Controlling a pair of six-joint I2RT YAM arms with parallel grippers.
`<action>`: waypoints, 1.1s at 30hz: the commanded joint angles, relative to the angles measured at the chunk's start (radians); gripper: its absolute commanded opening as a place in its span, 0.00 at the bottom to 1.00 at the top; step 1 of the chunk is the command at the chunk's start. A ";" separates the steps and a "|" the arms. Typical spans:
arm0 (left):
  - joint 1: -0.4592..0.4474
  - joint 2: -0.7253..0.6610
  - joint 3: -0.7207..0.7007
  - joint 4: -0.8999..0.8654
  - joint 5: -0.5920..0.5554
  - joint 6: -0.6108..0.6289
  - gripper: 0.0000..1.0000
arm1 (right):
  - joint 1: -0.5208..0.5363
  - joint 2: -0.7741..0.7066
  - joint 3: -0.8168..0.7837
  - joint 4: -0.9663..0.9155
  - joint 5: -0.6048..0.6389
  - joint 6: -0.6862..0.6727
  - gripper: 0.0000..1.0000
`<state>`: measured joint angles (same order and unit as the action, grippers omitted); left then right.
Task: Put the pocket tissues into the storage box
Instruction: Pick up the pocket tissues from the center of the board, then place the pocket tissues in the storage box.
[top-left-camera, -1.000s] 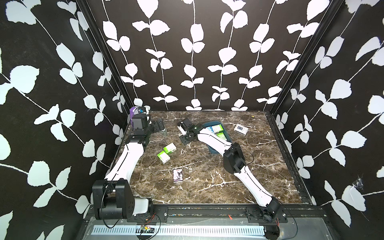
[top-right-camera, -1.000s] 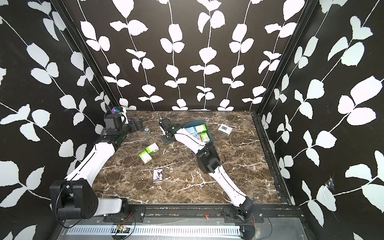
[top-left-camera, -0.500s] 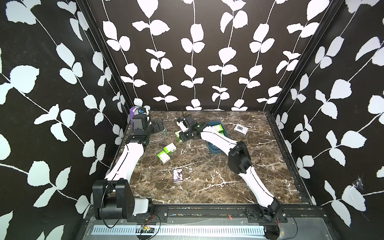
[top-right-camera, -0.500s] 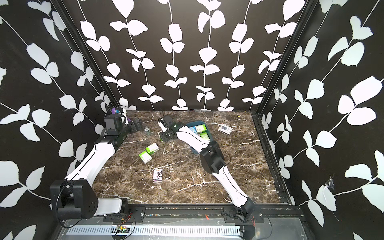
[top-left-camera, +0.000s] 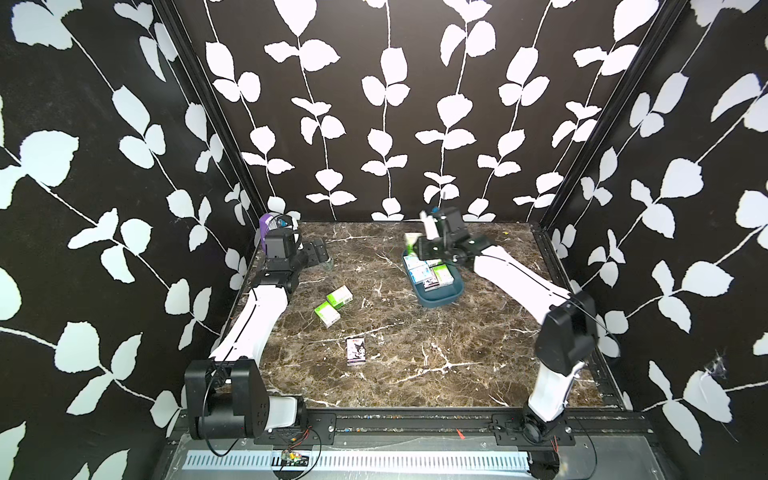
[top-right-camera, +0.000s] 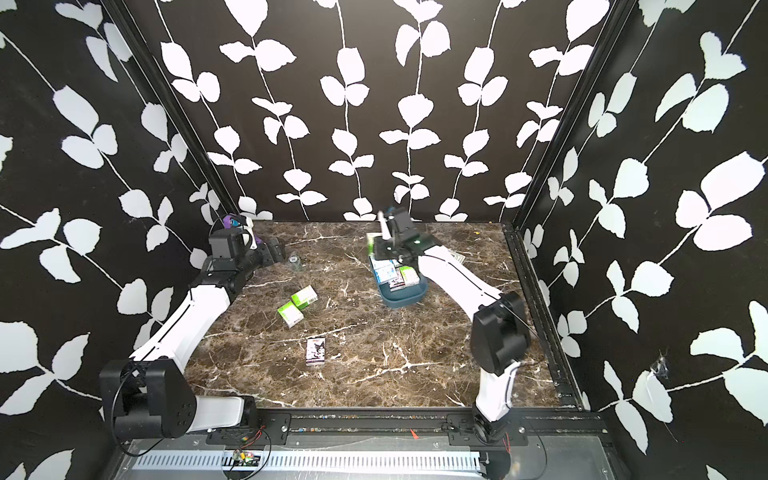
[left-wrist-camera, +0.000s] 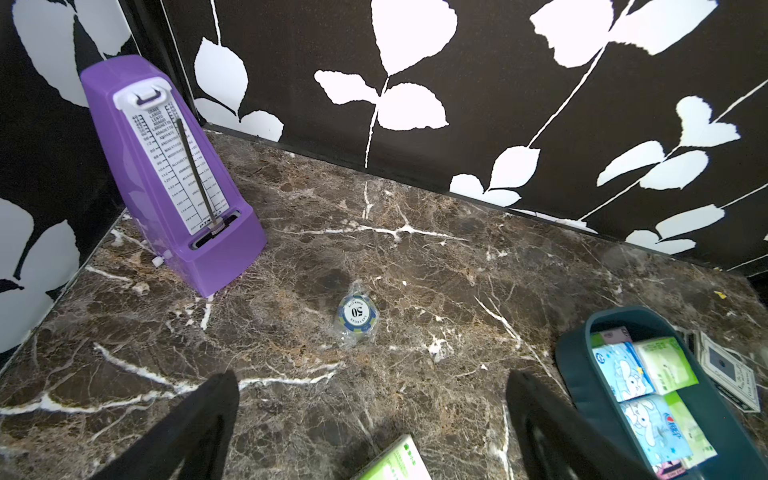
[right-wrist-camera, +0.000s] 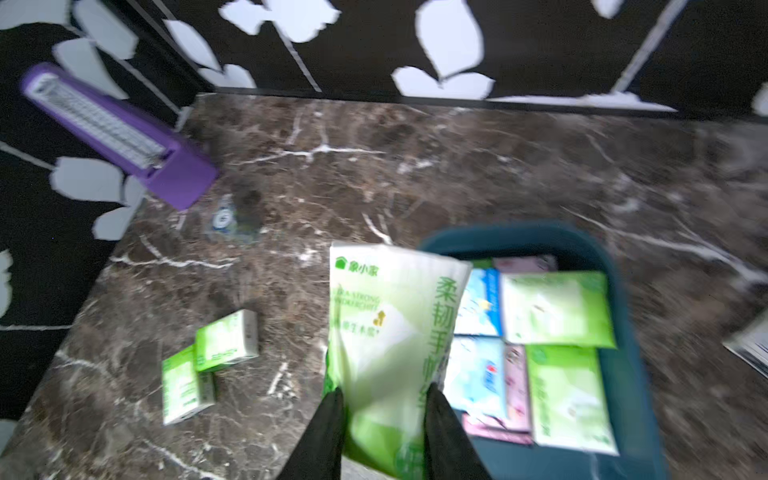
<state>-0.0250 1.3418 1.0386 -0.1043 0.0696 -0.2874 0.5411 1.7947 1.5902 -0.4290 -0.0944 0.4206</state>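
Pack of pocket tissues clamped in right gripper at storage box edge — metronome, poker chip beyond; left gripper gapes.

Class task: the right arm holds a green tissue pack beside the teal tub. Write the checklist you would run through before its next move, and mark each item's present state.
1. Grip on the held green pack: ok, pinched between both fingers of the right gripper.
2. Pack fully over the storage box: cannot tell; in the wrist view it overlaps the rim.
3. Free floor in the box: ok, the end nearest the robot is bare.
4. Left gripper out of the way: ok, open, empty, off to the box's side.
5. All packs boxed: not ok; two loose green packs and a cartoon pack lie on the table.
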 joint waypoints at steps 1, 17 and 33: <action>0.007 -0.014 -0.003 0.019 0.013 -0.002 0.99 | -0.028 -0.062 -0.112 -0.033 0.083 0.068 0.33; 0.006 -0.023 -0.003 0.003 0.006 0.011 0.99 | -0.055 0.049 -0.087 -0.116 0.233 0.368 0.33; 0.005 -0.029 -0.025 0.009 0.000 0.017 0.99 | -0.051 0.051 -0.144 -0.008 0.379 0.496 0.33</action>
<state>-0.0250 1.3418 1.0313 -0.1024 0.0704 -0.2867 0.4889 1.8515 1.4517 -0.4831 0.2173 0.8806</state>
